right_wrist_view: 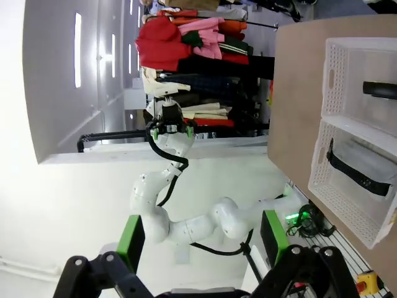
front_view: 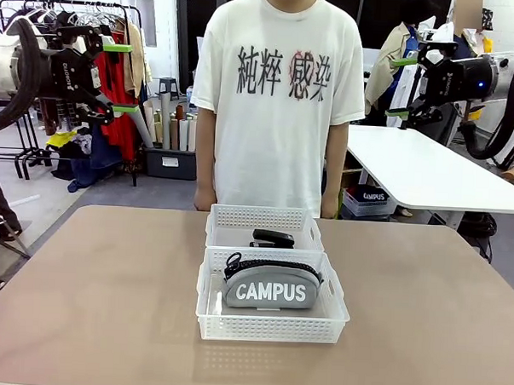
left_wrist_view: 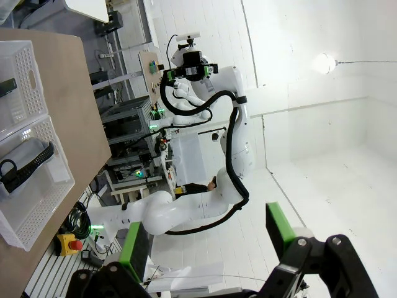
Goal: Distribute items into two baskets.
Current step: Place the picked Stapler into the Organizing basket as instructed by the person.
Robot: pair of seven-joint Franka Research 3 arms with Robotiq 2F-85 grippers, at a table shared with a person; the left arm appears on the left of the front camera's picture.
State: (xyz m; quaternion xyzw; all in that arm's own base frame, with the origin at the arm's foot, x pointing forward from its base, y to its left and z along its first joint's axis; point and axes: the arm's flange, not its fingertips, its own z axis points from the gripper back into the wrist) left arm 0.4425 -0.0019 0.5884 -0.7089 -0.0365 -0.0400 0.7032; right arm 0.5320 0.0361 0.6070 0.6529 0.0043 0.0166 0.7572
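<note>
Resting on surface [front_view: 81, 304]: two translucent-white baskets with lattice rims, side by side at the middle, touching along their long walls.
Near basket [front_view: 272, 331]: closest to the robot; holds the grey zippered pouch [front_view: 271, 287], which stands on its long edge with the white "CAMPUS" lettering facing the front camera and the black zipper along its top.
Far basket [front_view: 264, 218]: closer to the person; holds the black stapler [front_view: 273, 238], lying flat near the wall shared with the near basket.
Left gripper [front_view: 117, 77]: raised high at the left side, well apart from the baskets, green-padded fingers spread apart, nothing between them; the left wrist view shows the same pads [left_wrist_view: 134, 245] wide apart over open air.
Right gripper [front_view: 403, 86]: raised high at the right side, well apart from the baskets, fingers spread apart and holding nothing; in the right wrist view its pads [right_wrist_view: 131, 240] stand wide.
Person [front_view: 278, 91]: stands at the far edge of the surface in a white printed T-shirt, arms hanging down, hands just behind the edge.
</note>
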